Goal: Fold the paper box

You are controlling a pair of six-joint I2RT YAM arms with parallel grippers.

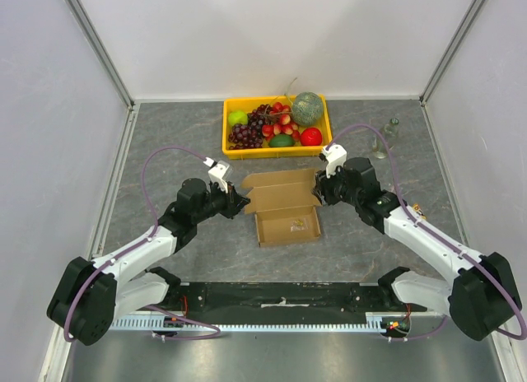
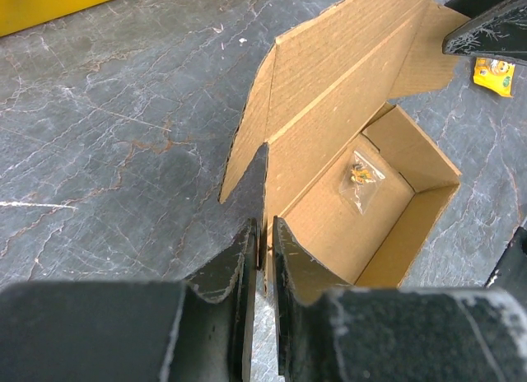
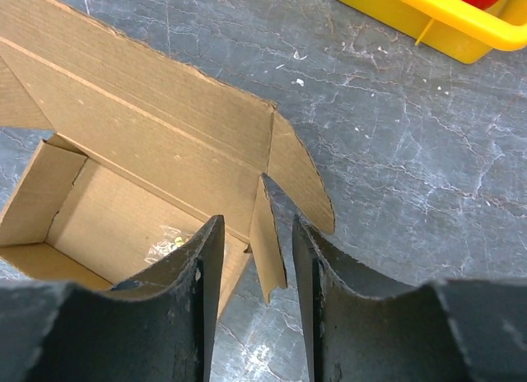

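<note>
The paper box (image 1: 286,209) is brown cardboard and stands open in the middle of the table, its lid laid back towards the crate. A small clear bag (image 1: 296,225) lies inside it. My left gripper (image 1: 241,203) is at the box's left side. In the left wrist view it (image 2: 263,238) is shut on the thin upright side flap (image 2: 265,180) of the box (image 2: 346,110). My right gripper (image 1: 319,191) is at the box's right side. In the right wrist view it (image 3: 257,234) is open, and its jaws straddle the right side flap (image 3: 268,225) without touching it.
A yellow crate (image 1: 230,143) full of fruit stands just behind the box; it also shows in the right wrist view (image 3: 428,20). A small glass object (image 1: 387,139) stands at the back right. Grey walls close in the table on three sides.
</note>
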